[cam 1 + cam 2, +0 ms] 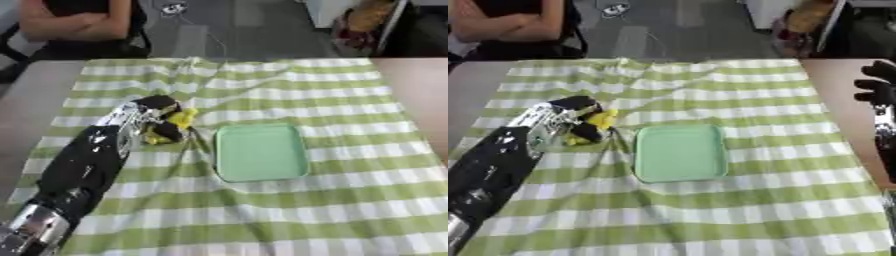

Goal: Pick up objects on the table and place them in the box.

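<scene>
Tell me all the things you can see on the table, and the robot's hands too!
Tablecloth: one, green and white checks, covering the table.
Tray: one, pale green, shallow, lying flat in the middle of the cloth, nothing in it.
Yellow object: one, yellow, just left of the tray, in the left hand's fingers; I cannot tell what it is.
Left hand: one, black, on a black and silver arm coming in from the lower left, fingers curled round the yellow object.
Right hand: one, black, at the right edge beyond the cloth, holding nothing.

Both head eyes look down at the table [411, 90].
</scene>
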Robot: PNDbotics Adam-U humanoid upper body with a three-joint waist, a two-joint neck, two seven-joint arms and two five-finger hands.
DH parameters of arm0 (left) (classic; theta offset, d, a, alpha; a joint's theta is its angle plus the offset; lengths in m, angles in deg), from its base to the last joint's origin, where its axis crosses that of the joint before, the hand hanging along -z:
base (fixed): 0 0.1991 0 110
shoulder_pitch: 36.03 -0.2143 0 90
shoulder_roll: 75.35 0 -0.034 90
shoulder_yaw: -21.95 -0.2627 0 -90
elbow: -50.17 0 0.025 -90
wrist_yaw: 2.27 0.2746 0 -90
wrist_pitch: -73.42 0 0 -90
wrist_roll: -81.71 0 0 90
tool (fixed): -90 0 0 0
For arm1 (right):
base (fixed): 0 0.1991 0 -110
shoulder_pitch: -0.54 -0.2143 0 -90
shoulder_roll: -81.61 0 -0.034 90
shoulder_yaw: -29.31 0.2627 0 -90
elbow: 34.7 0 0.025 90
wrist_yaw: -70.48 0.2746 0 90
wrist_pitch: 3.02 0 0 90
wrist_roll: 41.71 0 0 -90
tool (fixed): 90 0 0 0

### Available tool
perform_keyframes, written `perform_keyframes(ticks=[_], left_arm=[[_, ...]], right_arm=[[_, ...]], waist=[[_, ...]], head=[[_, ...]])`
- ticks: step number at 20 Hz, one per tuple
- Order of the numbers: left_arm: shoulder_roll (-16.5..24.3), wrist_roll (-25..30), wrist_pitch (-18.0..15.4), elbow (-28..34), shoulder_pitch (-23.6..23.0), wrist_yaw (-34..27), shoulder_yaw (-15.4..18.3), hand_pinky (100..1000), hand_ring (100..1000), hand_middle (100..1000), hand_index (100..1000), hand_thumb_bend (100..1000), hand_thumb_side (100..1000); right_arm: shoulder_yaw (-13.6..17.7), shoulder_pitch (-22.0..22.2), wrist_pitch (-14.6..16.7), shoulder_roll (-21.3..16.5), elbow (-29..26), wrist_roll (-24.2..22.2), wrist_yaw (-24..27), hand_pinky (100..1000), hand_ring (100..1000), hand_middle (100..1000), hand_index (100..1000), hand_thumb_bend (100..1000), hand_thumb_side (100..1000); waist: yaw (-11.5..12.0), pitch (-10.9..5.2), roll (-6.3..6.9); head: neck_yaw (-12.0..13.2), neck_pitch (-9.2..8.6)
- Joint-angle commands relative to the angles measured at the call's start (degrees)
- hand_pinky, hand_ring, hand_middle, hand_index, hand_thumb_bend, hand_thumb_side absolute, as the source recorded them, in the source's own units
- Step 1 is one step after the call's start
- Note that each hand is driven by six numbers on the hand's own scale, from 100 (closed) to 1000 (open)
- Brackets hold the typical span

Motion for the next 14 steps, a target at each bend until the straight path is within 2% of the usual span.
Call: perform_keyframes(ticks=[1, 7, 11, 14], left_arm=[[1.1, -0.4, 0.1, 0.8, 0.9, 0.0, 0.2, 100, 100, 125, 310, 100, 525], [2.1, -0.4, -0.8, 2.5, 1.7, -1.2, -0.3, 100, 100, 136, 318, 100, 523], [6.4, 2.7, -2.4, 7.1, 5.6, -6.6, -1.4, 100, 100, 138, 316, 100, 520], [10.2, 6.2, -2.0, 10.3, 9.0, -11.4, -2.1, 100, 100, 139, 317, 100, 517]], right_arm=[[0.4, -0.8, 0.0, -0.4, -0.9, 0.0, 0.1, 692, 748, 779, 886, 100, 834], [0.4, -0.7, 0.0, -0.5, -0.8, 0.0, 0.1, 692, 749, 780, 886, 100, 834], [0.5, -0.4, 0.0, -0.9, -0.7, 0.0, 0.0, 692, 749, 780, 887, 100, 834], [0.4, -0.2, 0.0, -1.1, -0.6, -0.1, 0.0, 692, 749, 780, 887, 100, 834]], waist=[[0.1, -0.68, -0.08], [0.1, -0.75, -0.01], [0.2, -1.09, 0.3], [0.4, -1.45, 0.71]], head=[[0.3, -0.59], [0.0, -0.56], [-0.3, -0.03], [-0.3, 0.24]])
